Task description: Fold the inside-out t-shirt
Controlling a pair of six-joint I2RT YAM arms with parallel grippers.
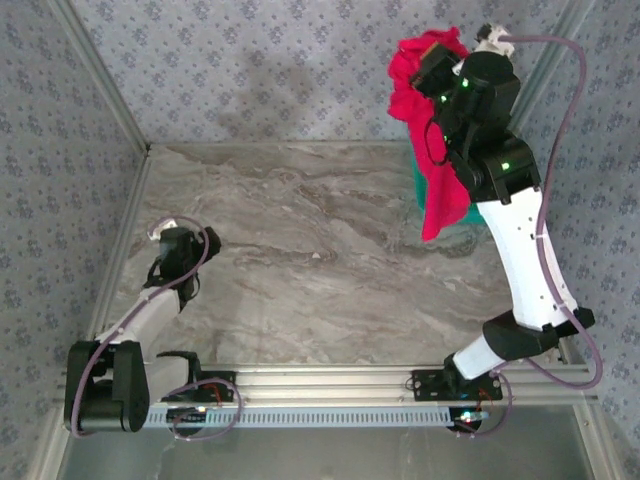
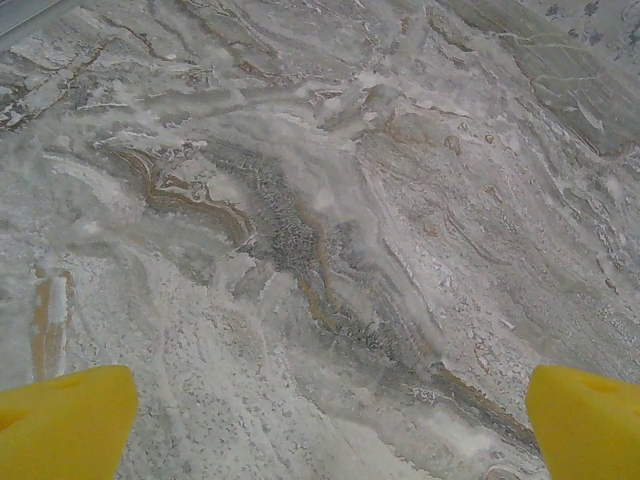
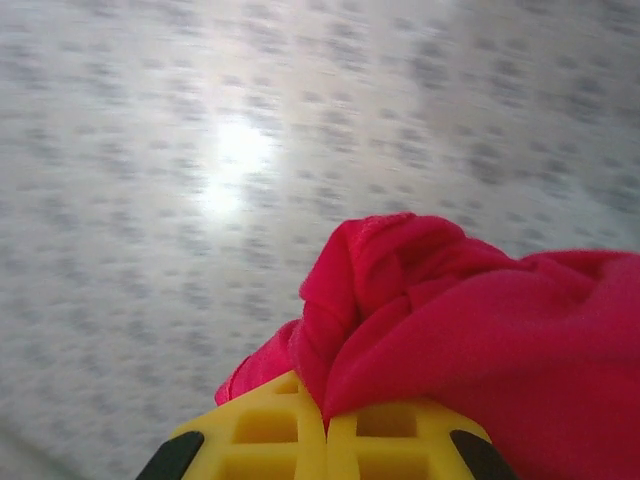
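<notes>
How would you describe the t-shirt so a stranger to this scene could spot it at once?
Find the marble table, then its far right corner, where the right arm stands raised. The t-shirt hangs bunched from the right gripper, which is shut on it. It is the one bright red, soft cloth thing, unlike the teal basket partly hidden by it.

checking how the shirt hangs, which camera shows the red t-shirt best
Top external: the red t-shirt hangs nearly whole in the air at the far right. The right wrist view gives a close bunch of it pinched in the shut right gripper. The left wrist camera faces the marble table.
</notes>
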